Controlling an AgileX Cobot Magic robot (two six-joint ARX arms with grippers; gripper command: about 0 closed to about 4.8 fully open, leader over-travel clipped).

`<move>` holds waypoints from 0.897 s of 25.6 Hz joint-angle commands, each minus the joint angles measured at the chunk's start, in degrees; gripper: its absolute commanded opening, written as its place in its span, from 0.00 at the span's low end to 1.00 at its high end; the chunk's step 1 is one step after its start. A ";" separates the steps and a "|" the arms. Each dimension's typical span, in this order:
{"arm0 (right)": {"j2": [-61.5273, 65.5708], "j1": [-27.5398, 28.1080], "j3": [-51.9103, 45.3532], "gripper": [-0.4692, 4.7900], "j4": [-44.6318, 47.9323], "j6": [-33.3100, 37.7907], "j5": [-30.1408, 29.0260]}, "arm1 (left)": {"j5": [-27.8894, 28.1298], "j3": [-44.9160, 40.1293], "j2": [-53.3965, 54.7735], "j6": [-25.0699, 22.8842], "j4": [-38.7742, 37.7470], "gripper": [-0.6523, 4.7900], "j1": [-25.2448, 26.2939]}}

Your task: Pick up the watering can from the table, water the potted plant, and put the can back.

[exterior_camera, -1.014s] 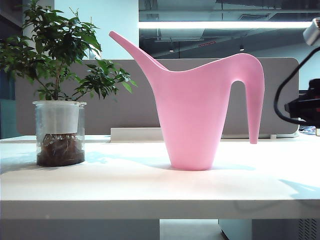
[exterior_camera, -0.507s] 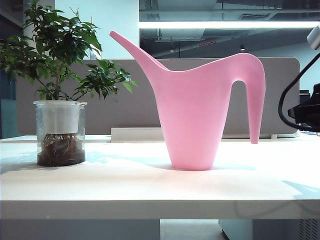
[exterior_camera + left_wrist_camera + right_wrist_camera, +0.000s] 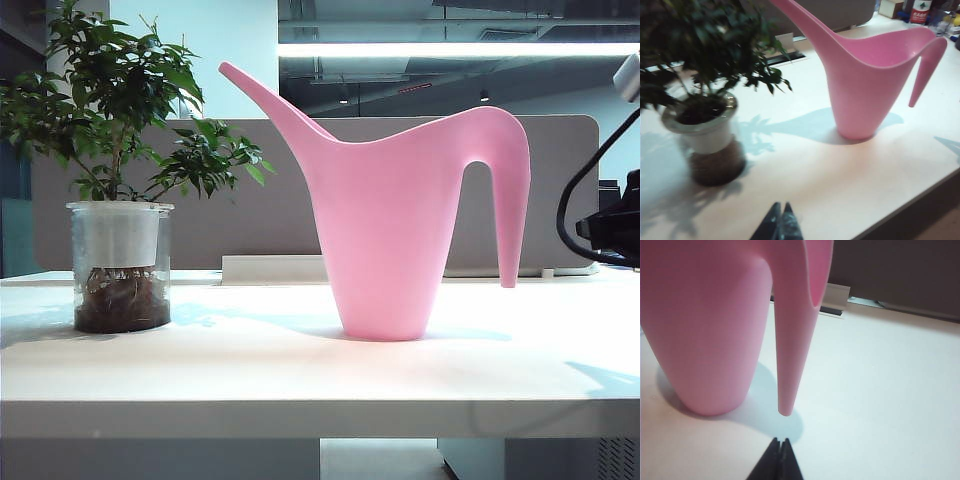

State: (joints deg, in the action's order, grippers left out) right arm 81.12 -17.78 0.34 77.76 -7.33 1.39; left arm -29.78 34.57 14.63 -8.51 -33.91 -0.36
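- Right gripper [image 3: 780, 450]: jaws pressed together, nothing held, low over the table [image 3: 880, 390], just short of the free end of the handle.
- Left gripper [image 3: 781, 216]: jaws closed, empty, above the near table edge.
- Watering can [image 3: 400, 210]: upright on the table, untouched, spout toward the plant.
- Potted plant [image 3: 118, 230]: left of the can, well apart.

Left gripper [image 3: 781, 220], a pair of slim black tapered fingers, pressed tip to tip with no gap, held up off the surface and angled down toward it. Right gripper [image 3: 779, 455], same black tapered pair, also closed tight, empty, sitting low and near level. In the exterior view only a dark piece of the right arm [image 3: 612, 225], with a looped black cable, shows at the right edge.
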 commanded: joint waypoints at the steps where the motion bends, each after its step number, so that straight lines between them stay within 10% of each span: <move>1: -0.15 -0.09 -0.39 0.08 0.46 0.24 -0.04 | -5.51 -6.84 -3.41 -0.39 9.68 0.11 -0.07; 12: -0.15 -0.09 -0.39 0.08 0.46 0.24 -0.04 | 13.90 -28.92 -14.21 11.23 29.18 0.11 -0.04; 23: -0.15 -0.09 -0.39 0.08 0.46 0.24 -0.04 | 22.56 -34.05 -14.23 12.22 24.65 0.11 -0.07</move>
State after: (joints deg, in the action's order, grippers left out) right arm 81.12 -17.78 0.34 77.47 -7.31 1.39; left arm -8.08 0.21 0.36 3.60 -8.08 -0.36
